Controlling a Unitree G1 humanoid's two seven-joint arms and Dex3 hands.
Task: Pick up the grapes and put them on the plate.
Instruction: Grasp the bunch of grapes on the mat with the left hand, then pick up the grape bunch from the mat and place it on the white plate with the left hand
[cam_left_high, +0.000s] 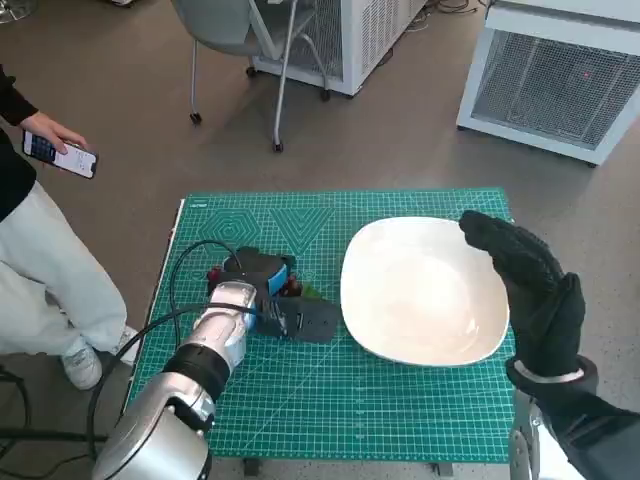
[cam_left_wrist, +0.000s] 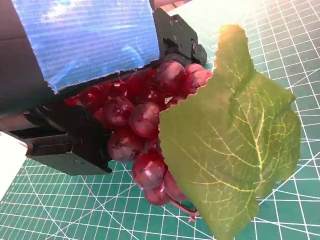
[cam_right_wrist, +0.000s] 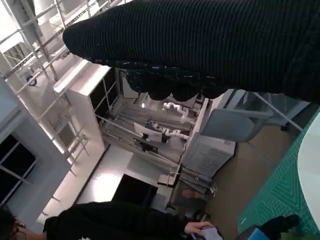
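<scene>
On the green cutting mat (cam_left_high: 330, 400), just left of the white plate (cam_left_high: 425, 290), the grapes (cam_left_wrist: 145, 130) are clasped by the left hand (cam_left_high: 265, 290); the right hand (cam_left_high: 535, 295) is raised empty, fingers extended, over the plate's far side.

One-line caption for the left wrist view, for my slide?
Left hand closes around red grapes with their green leaf on the cutting mat.
</scene>
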